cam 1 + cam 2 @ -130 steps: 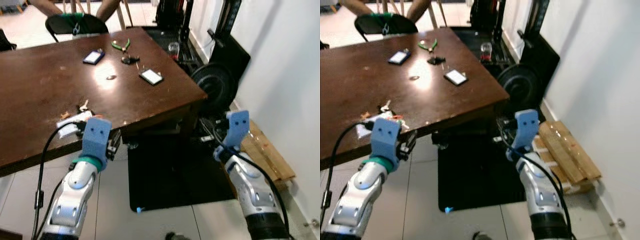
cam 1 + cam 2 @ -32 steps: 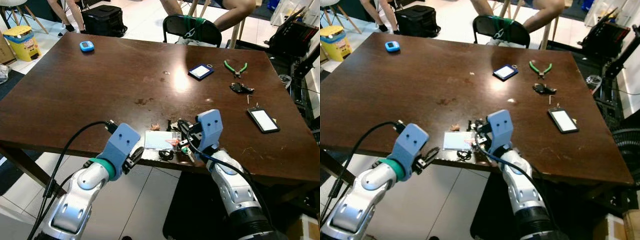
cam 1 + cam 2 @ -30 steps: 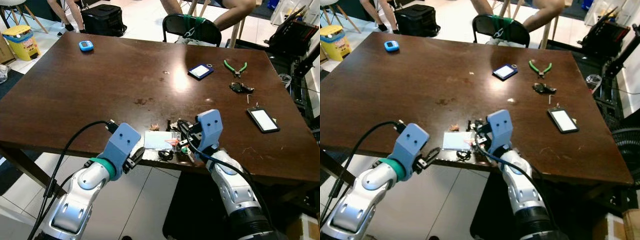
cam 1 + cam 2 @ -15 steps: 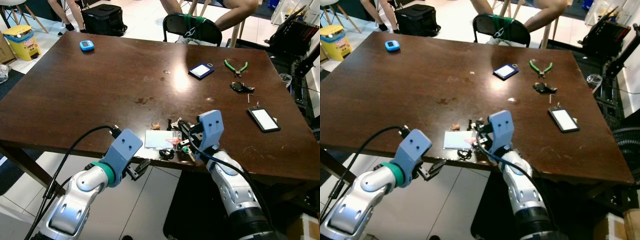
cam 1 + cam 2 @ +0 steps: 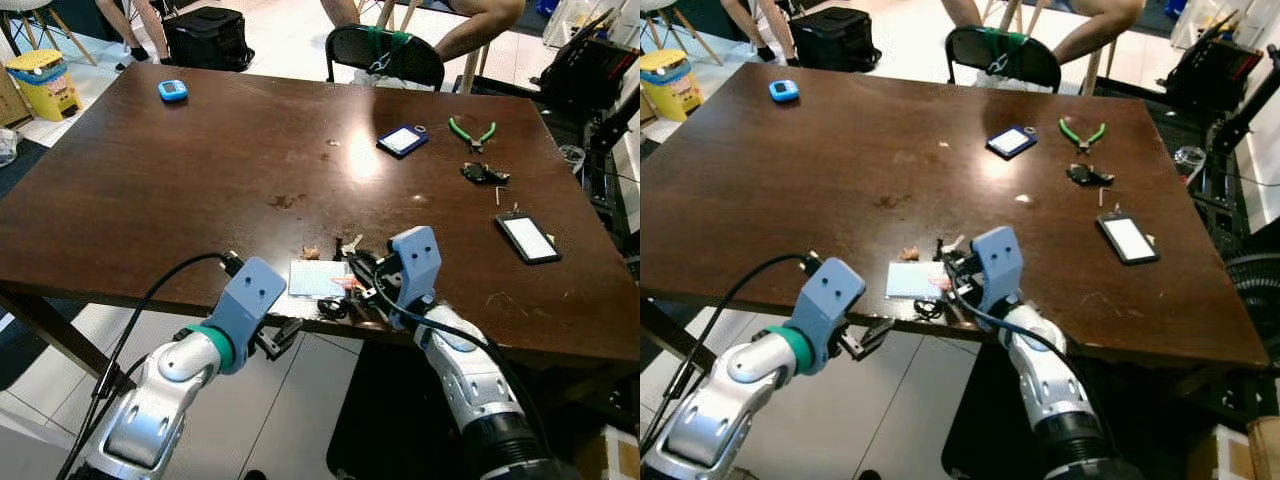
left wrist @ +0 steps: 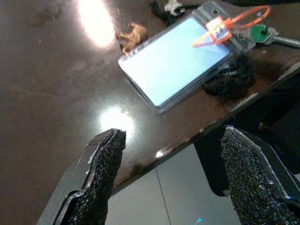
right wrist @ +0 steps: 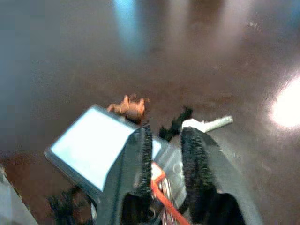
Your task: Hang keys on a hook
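A bunch of keys (image 5: 345,285) lies at the near edge of the brown table (image 5: 150,190), tied to a clear card holder (image 5: 316,277) with an orange tag (image 6: 215,28), a green-headed key (image 6: 257,33) and a black fob (image 6: 229,79). My right gripper (image 5: 358,287) is above the bunch. In the right wrist view its fingers (image 7: 140,154) stand nearly together above the orange loop, beside the card holder (image 7: 91,145). My left gripper (image 5: 275,338) hangs open just off the table's front edge, left of the bunch. Its fingers (image 6: 105,164) are spread wide, nothing between them.
A phone (image 5: 527,238), green pliers (image 5: 470,132), a black object (image 5: 485,175) and a blue-framed card (image 5: 402,140) lie on the table's far right. A small blue gadget (image 5: 172,90) sits far left. Beyond the table are a black chair (image 5: 385,55), people's legs and a black bag (image 5: 205,38).
The view has turned from the table's corner to face the keys. In the last second my left gripper barely moved and my right gripper shifted a little above the bunch.
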